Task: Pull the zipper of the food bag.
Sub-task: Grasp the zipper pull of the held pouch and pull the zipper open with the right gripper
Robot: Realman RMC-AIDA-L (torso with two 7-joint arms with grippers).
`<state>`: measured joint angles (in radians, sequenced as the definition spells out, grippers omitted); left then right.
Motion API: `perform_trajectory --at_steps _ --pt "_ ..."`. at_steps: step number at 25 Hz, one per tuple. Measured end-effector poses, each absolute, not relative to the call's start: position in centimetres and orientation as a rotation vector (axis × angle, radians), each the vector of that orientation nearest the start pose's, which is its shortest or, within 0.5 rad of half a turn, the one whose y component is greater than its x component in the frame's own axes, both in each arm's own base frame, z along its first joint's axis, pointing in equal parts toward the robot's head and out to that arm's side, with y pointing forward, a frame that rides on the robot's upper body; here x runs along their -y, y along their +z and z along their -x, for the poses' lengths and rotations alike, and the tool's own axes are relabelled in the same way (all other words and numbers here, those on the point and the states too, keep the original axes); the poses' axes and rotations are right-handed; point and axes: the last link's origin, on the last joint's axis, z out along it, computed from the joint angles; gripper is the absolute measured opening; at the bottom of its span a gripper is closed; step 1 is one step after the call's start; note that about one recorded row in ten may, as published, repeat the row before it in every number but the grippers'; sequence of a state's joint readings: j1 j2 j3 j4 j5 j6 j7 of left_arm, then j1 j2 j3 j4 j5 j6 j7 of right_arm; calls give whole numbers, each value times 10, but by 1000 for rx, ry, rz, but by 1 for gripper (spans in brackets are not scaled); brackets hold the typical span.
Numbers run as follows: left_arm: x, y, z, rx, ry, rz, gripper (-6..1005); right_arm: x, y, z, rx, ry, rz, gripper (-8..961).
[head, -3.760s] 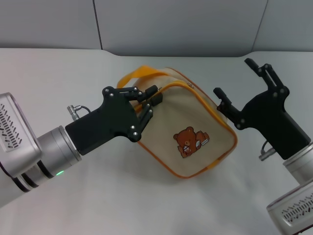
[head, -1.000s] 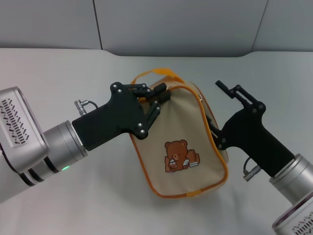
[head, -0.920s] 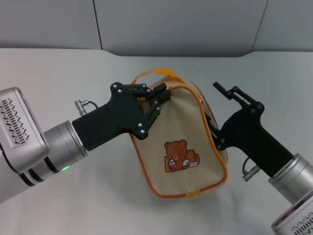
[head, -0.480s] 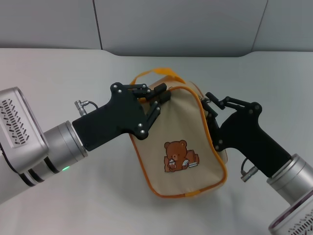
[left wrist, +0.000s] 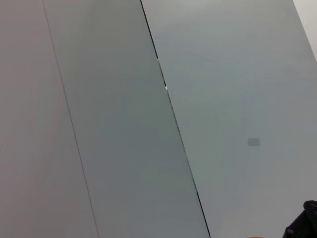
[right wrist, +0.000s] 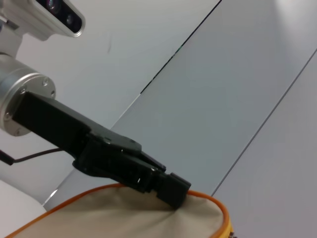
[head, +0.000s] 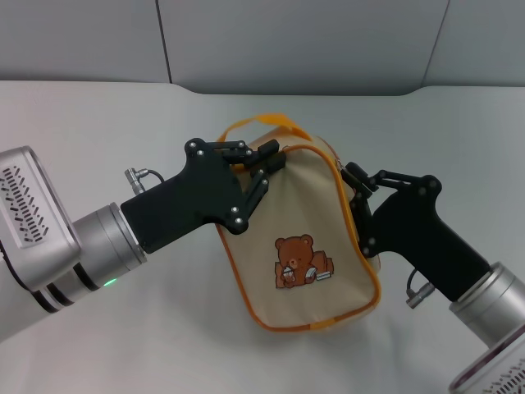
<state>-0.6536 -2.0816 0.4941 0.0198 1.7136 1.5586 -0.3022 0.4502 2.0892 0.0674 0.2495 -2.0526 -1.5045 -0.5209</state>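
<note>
The beige food bag [head: 287, 213] is held tilted above the table, its bear patch [head: 302, 261] facing me. My left gripper [head: 267, 164] is shut on the bag's upper left corner, just under the orange loop handle [head: 262, 123]. The orange-yellow zipper [head: 348, 215] runs down the bag's right edge. My right gripper [head: 354, 182] is pinched shut against the top of that edge, and its fingers hide the pull tab. In the right wrist view the left gripper [right wrist: 168, 187] clamps the top of the food bag [right wrist: 124, 213]. The left wrist view holds almost only wall.
A pale tabletop [head: 98, 131] lies under the bag, with grey wall panels [head: 287, 41] behind it. Both black arms crowd the bag's two sides. Open table lies in front of the bag and to the far left.
The right gripper's fingers, spread wide a second ago, have come together on the bag's right edge. Since 3.8 s ago the bag was turned more upright. The left gripper keeps its hold.
</note>
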Motion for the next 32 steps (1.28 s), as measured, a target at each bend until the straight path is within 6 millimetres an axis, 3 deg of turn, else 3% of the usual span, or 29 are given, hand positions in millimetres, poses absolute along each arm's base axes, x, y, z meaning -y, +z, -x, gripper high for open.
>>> perform_trajectory --at_steps 11,23,32 --pt "-319 -59 221 -113 -1042 2321 53 -237 -79 -269 388 593 1912 16" --pt "-321 -59 222 -113 -1033 2316 26 -179 -70 -309 261 490 1888 27" --pt "-319 -59 221 -119 -1040 2320 1 -172 -72 -311 262 484 1912 36"
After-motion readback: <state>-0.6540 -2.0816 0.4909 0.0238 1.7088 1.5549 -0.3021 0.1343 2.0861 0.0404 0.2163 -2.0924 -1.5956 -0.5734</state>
